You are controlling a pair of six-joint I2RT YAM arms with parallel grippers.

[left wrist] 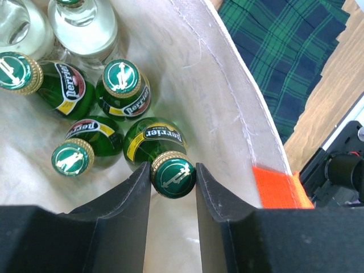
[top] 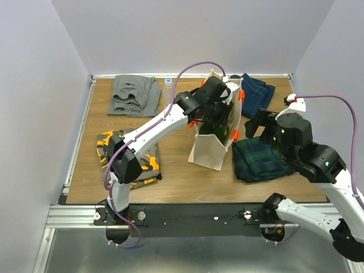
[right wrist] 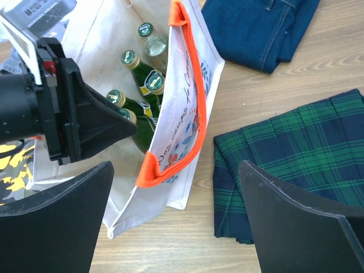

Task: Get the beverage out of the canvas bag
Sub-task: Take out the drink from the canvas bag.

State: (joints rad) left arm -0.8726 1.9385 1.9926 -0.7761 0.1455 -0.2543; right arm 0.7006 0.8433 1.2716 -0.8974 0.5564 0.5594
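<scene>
Mid-bench near the far edge, the bag stands upright with the left claw inside, pinched on a green bottle by its cap. Grab looks done; next it needs a straight lift past the rim. Right claw idles wide apart.
</scene>
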